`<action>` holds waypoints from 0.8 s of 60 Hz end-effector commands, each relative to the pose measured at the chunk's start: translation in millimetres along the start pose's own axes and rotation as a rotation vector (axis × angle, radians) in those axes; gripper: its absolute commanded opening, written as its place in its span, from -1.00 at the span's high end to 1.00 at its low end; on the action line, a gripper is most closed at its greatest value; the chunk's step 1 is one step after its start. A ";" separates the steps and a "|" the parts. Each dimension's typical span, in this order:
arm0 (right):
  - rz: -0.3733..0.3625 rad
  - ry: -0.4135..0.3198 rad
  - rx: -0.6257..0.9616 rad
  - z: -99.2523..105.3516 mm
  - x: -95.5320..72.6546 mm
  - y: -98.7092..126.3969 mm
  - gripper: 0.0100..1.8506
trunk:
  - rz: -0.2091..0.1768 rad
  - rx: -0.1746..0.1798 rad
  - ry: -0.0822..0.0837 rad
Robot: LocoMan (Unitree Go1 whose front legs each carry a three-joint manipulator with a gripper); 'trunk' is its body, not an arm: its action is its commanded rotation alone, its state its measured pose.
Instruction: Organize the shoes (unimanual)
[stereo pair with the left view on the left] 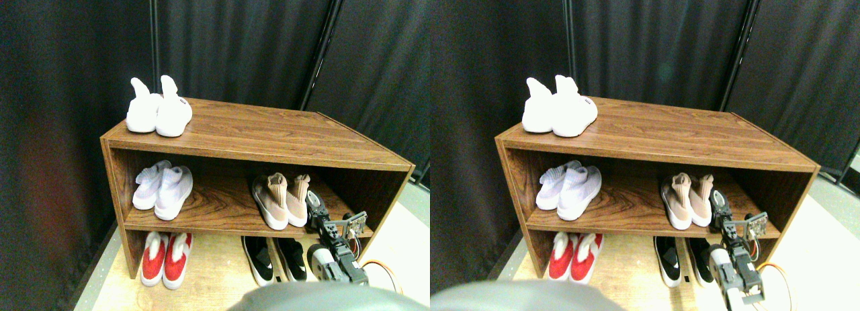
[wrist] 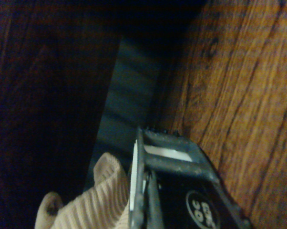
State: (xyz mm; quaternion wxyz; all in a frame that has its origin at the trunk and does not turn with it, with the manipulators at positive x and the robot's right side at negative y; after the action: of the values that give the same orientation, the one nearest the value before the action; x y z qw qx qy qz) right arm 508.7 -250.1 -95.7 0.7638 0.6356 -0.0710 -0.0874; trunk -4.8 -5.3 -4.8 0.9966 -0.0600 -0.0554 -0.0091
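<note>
The right gripper (stereo pair with the left view on the left: 316, 205) is seen at the front edge of the middle board of the wooden shoe rack (stereo pair with the left view on the left: 269, 133), just beside the outer shoe of the tan pair (stereo pair with the left view on the left: 282, 198). In the wrist view, the ribbed tan collar (wrist: 93, 200) lies right against the dark jaw frame (wrist: 174, 191), with the wood grain of the rack on the frame's other side; whether the jaws are parted or closed, and whether anything is gripped, cannot be told. Nearest, on the floor under the rack, a black pair (stereo pair with the left view on the left: 274, 257) is placed below the tan pair, and a red and white pair (stereo pair with the left view on the left: 165, 257) is set toward the rack's left end. On the middle board, the tan pair stands toward the right end, heels forward, and a pale lilac-white pair (stereo pair with the left view on the left: 161, 190) is kept toward the left end. Farthest back, on the rack's top board, a white pair (stereo pair with the left view on the left: 158, 109) is seen at the left end, before dark curtains (stereo pair with the left view on the left: 255, 42).
</note>
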 end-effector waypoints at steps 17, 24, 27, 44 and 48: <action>0.106 0.031 -0.022 14.6 -11.9 30.2 0.94 | -0.026 0.005 0.014; 0.134 0.040 -0.032 20.1 -22.8 40.4 0.94 | -0.039 0.010 0.010; 0.149 0.040 -0.037 23.4 -30.1 45.0 0.94 | -0.043 0.012 0.008; 0.237 0.102 -0.103 42.0 -61.1 60.4 0.94 | -0.062 0.019 0.009; 0.248 0.101 -0.099 47.5 -71.6 62.3 0.94 | -0.063 0.021 0.012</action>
State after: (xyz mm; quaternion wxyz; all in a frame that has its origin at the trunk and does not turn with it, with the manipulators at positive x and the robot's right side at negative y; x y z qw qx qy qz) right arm 441.0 -271.2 -36.6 0.7943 0.6015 -0.0845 0.0153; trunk -0.6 -6.7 -6.7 0.9976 -0.0337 -0.0494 -0.0346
